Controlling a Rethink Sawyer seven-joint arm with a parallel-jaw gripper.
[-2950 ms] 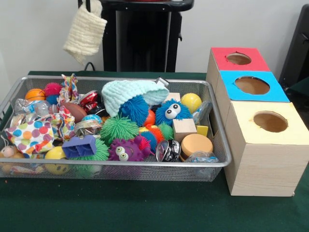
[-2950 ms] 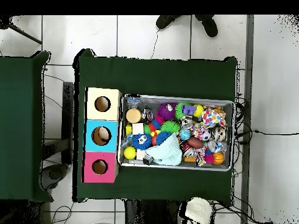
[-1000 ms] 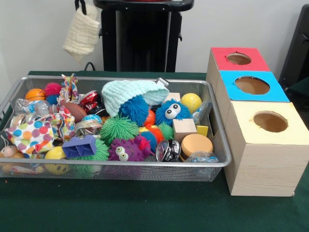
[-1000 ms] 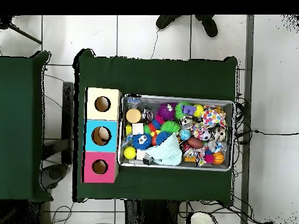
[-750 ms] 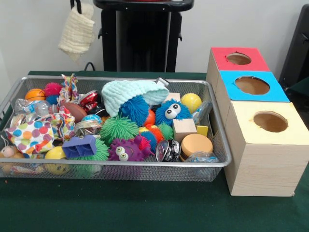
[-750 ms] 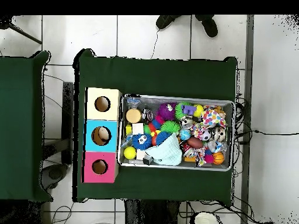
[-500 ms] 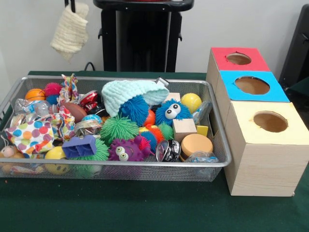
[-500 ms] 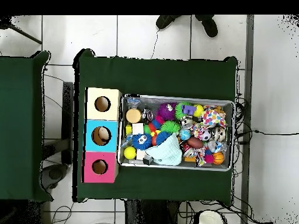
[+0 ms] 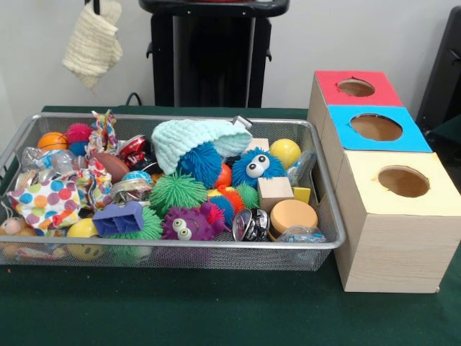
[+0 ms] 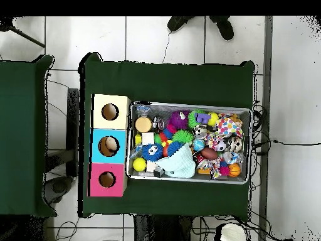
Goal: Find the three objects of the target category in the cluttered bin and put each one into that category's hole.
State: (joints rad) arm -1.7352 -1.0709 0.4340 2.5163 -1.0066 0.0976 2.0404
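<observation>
A cream knitted cloth (image 9: 92, 40) hangs in the air beyond the bin's far left corner, held up by my gripper (image 9: 96, 6), whose dark tips barely show at the top edge. From overhead the same cloth (image 10: 231, 233) shows past the table's bottom edge. The wire bin (image 9: 216, 244) is packed with toys. A mint knitted cloth (image 9: 191, 140), a polka-dot cloth (image 9: 47, 202) and a patterned cloth (image 9: 103, 132) lie among spiky balls. Three boxes with holes stand to the bin's right: red (image 9: 356, 88), blue (image 9: 376, 127) and yellow (image 9: 403, 182).
The bin also holds a blue furry ball with eyes (image 9: 256, 167), a wooden cube (image 9: 274, 192), a yellow ball (image 9: 285, 152) and a small basketball (image 9: 52, 140). A person's shoes (image 10: 199, 24) show beyond the table's far side in the overhead view.
The hanging cream cloth has drifted left and upward in the front view, and rightward along the bottom in the overhead view. The bin's contents and the boxes have not moved.
</observation>
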